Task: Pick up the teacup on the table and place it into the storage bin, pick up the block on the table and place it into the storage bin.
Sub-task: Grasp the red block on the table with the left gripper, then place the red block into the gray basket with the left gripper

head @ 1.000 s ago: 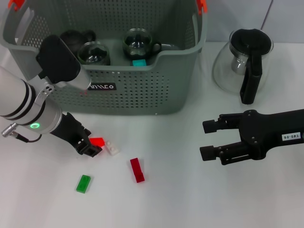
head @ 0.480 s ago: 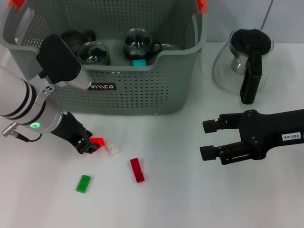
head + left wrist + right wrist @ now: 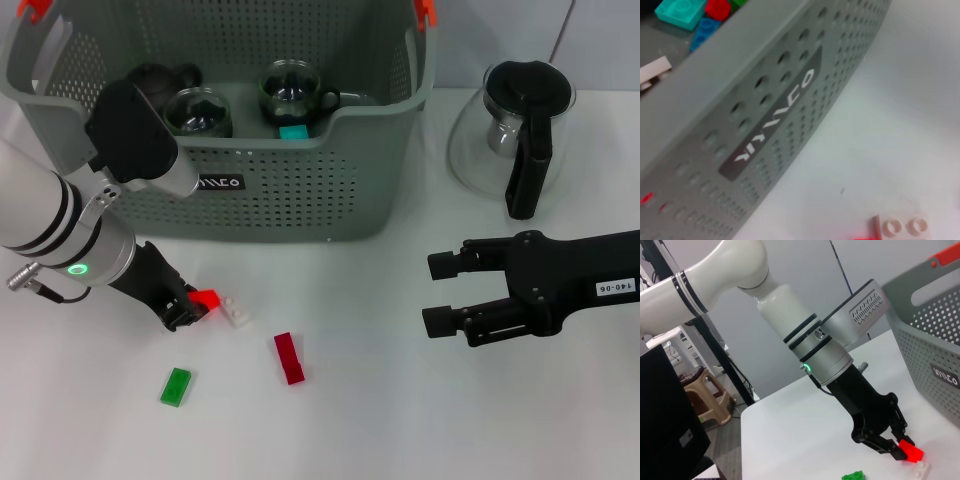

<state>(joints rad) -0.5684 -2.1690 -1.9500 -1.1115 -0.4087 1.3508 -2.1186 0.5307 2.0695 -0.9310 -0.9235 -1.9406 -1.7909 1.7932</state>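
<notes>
One "140-06" tag (image 3: 612, 287), right arm (image 3: 560, 290)

The storage bin (image 3: 250, 120) stands at the back of the worktop (image 3: 380, 400), with teacups (image 3: 290, 90) and a small block (image 3: 292, 131) inside it. To its right sits a glass pot (image 3: 515, 130). In front of the bin lie loose blocks: one (image 3: 206, 299) at the left gripper (image 3: 185, 312), another (image 3: 236, 313) touching it, a long block (image 3: 289, 358) nearer, and a flat block (image 3: 176, 386) nearest. The right gripper (image 3: 437, 293) hovers before the pot.
</notes>
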